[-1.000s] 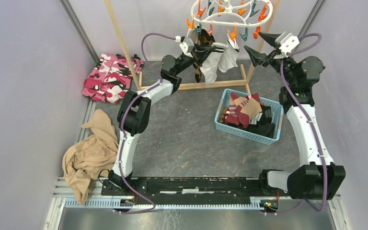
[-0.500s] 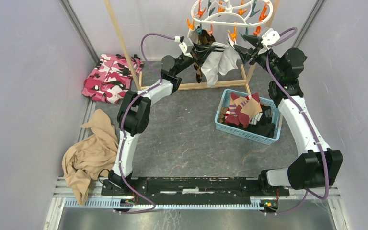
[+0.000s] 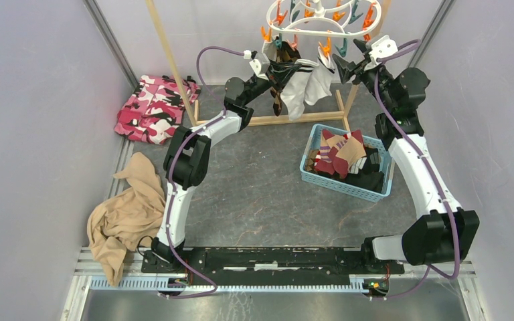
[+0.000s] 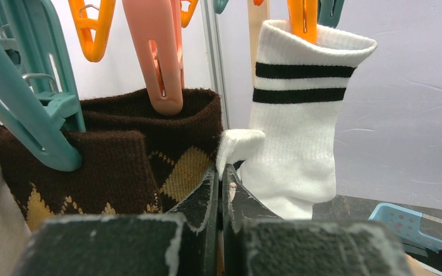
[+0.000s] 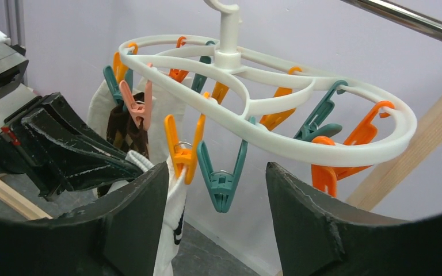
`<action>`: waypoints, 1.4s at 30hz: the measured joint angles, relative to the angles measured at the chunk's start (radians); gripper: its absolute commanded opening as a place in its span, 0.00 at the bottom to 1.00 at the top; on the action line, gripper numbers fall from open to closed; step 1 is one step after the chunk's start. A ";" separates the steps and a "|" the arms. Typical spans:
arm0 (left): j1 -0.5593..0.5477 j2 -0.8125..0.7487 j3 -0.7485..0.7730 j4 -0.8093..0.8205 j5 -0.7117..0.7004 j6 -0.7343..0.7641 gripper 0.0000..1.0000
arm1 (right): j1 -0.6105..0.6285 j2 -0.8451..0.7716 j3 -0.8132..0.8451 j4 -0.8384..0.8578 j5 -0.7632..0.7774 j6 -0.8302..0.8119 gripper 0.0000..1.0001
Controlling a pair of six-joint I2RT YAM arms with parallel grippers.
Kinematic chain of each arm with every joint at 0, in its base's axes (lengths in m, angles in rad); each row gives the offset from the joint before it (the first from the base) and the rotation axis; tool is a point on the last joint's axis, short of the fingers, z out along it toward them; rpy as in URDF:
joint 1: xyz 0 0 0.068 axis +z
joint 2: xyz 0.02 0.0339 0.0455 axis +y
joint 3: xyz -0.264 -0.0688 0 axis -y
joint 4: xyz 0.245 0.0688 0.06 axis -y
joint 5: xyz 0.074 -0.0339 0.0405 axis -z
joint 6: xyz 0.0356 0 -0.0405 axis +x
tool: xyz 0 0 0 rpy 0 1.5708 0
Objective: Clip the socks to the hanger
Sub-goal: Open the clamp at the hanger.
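Observation:
The white hanger (image 3: 314,23) hangs at the back; it fills the right wrist view (image 5: 276,95). A brown argyle sock (image 4: 121,167) hangs from pink and teal clothespins. A white sock with dark stripes (image 4: 302,126) hangs from an orange clothespin (image 4: 304,20). My left gripper (image 4: 218,171) is shut on a white sock's edge (image 4: 239,144), and shows beside the hung socks from above (image 3: 276,67). My right gripper (image 5: 216,169) is open, its jaws either side of a free teal clothespin (image 5: 221,184), and from above it sits under the hanger's right side (image 3: 348,57). An orange clothespin (image 5: 181,158) holds the striped white sock.
A light blue basket (image 3: 383,194) right of centre holds several more socks (image 3: 338,154). The wooden rack frame (image 3: 268,120) stands under the hanger. A pink camouflage cloth (image 3: 150,107) lies back left, a tan garment (image 3: 124,217) near left.
My right gripper has shifted slightly left beside the hanger's clothespins, still open. The left gripper and hung socks have barely moved.

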State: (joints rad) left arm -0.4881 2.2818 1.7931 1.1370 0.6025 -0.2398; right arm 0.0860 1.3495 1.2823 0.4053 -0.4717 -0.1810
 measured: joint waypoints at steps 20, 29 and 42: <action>0.000 0.000 0.000 0.003 0.000 -0.002 0.02 | 0.014 0.109 0.033 0.069 0.059 0.084 0.65; 0.000 0.000 0.000 0.014 0.000 -0.011 0.02 | 0.017 0.135 0.076 0.106 0.064 0.108 0.60; 0.000 0.000 0.000 0.022 0.000 -0.014 0.02 | 0.017 0.161 0.100 0.111 0.062 0.115 0.35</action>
State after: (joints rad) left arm -0.4881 2.2818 1.7931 1.1587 0.6025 -0.2539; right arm 0.1032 1.5108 1.3823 0.5159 -0.4095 -0.0658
